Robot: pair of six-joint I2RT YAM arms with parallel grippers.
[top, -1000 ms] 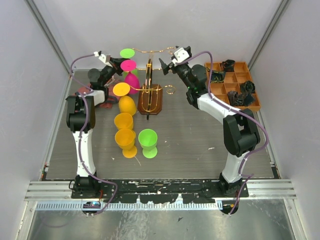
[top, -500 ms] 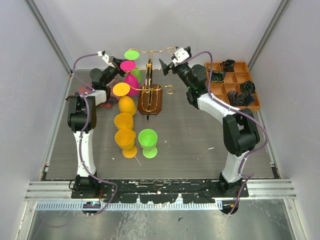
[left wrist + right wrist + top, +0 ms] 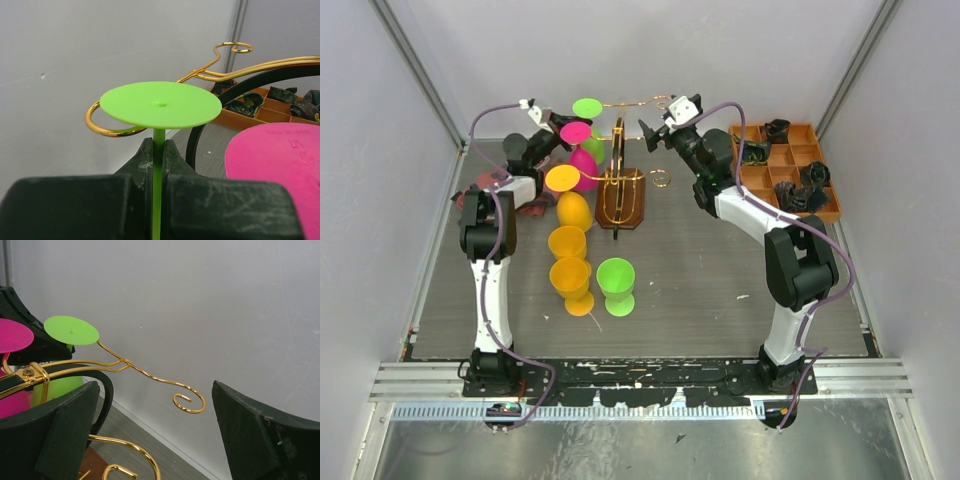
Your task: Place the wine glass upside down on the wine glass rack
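- The left gripper (image 3: 157, 150) is clamped narrow on the stem of the green wine glass (image 3: 160, 104). The glass is inverted, foot disc uppermost, at the upper left of the top view.
- The disc sits just above the curled end of a gold arm of the wine glass rack (image 3: 102, 125). I cannot tell whether the stem is inside the loop.
- The right gripper (image 3: 646, 134) stands wide, holding nothing, near the rack's top wire.
- My judgement: pickup, inversion and lift are done. Seating the foot on the wire and letting go are left.
- A pink glass (image 3: 582, 160) appears to hang inverted just beside it.
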